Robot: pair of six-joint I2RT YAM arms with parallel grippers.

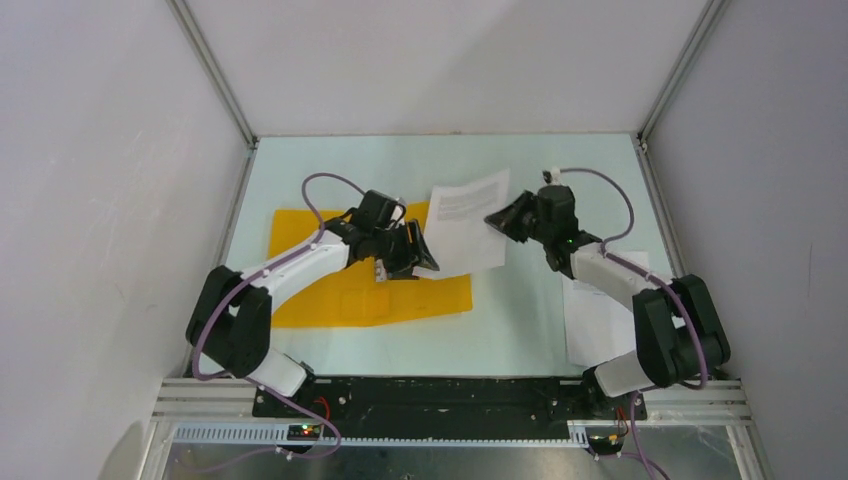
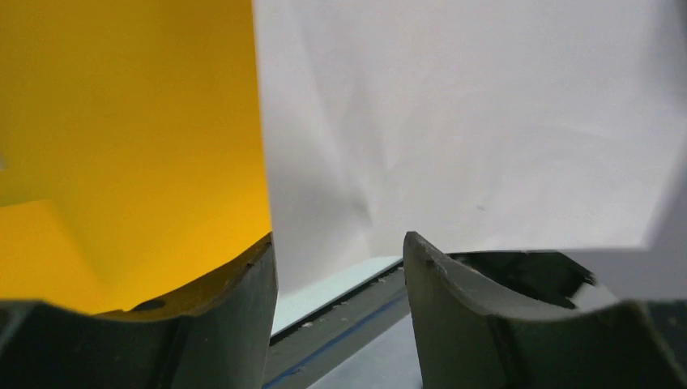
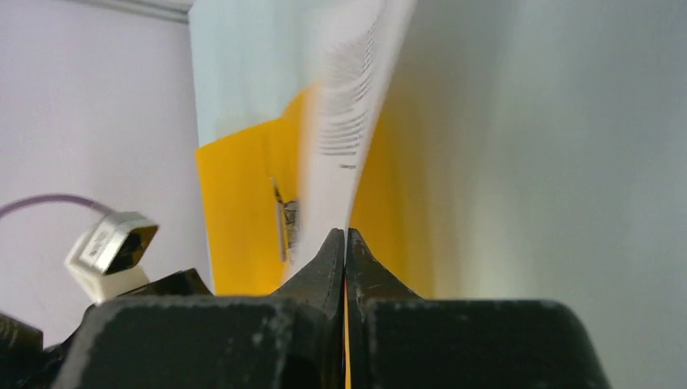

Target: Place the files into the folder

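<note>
The orange-yellow folder (image 1: 330,290) lies flat on the table left of centre. One white printed sheet (image 1: 465,225) hangs tilted over the folder's right part. My right gripper (image 1: 497,220) is shut on that sheet's right edge; in the right wrist view the fingertips (image 3: 346,235) pinch the sheet (image 3: 344,138) edge-on, with the folder (image 3: 239,211) and a metal clip (image 3: 285,227) behind. My left gripper (image 1: 410,250) is open at the sheet's lower left corner. In its own view the jaws (image 2: 340,251) stand apart below the sheet (image 2: 470,121) and the folder (image 2: 121,121), holding nothing.
More white sheets (image 1: 600,320) lie on the table at the right, partly under my right arm. Grey enclosure walls (image 1: 120,200) and aluminium posts (image 1: 215,70) bound the pale green table (image 1: 520,320) on three sides.
</note>
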